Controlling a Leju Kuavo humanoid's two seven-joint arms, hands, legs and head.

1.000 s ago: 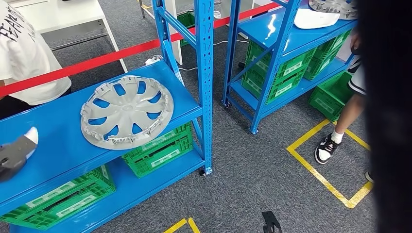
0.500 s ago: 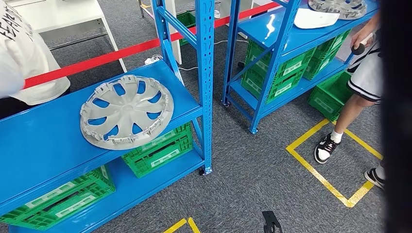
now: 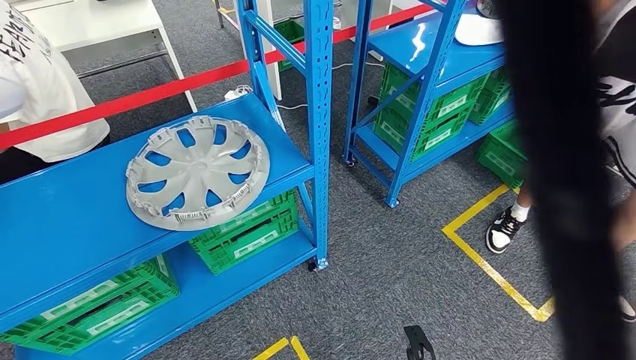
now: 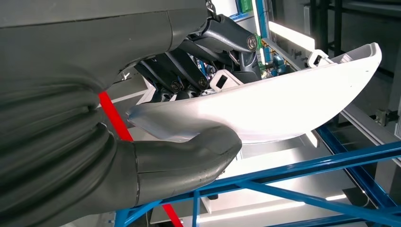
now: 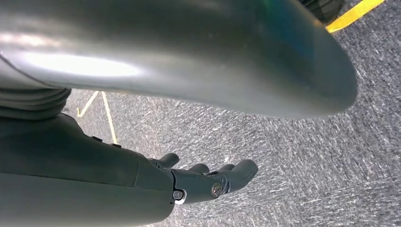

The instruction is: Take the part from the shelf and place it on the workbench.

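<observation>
holding a white part in the left hand by the blue shelves

gripping a curved white part [image 4: 283, 101], the left hand [image 4: 189, 123] has its thick thumb under the part's lower edge and its dark fingers [image 4: 189, 71] on the opposite face, so the piece sits pinched between them. the part is glossy, shaped like a shallow shell, with small clips along its far rim. behind it run blue shelf bars [image 4: 302, 172] and a red band [image 4: 113, 123].

the right hand [image 5: 208, 182] hangs above grey carpet [image 5: 293, 156], its fingers lightly curled and a little apart, with nothing in them. a strip of yellow floor tape [image 5: 108, 118] lies on the carpet near it.

from the head view, a grey wheel cover [image 3: 196, 172] lies flat on the top level of the nearer blue shelf [image 3: 67, 225], with green crates [image 3: 244, 229] on the levels below. a second blue shelf [image 3: 427, 82] stands beside it across a gap of carpet, holding more green crates and a white object [image 3: 480, 30] on its top level. red tape [image 3: 150, 94] stretches behind the shelves. a person in a white shirt [image 3: 37, 82] stands beyond the nearer shelf, next to a white counter [image 3: 97, 22]. another person's leg and black-and-white shoe [image 3: 504, 229] stand by a yellow floor marking [image 3: 487, 262]. a broad dark blurred shape crosses the right side of this view; what it is cannot be told.
</observation>
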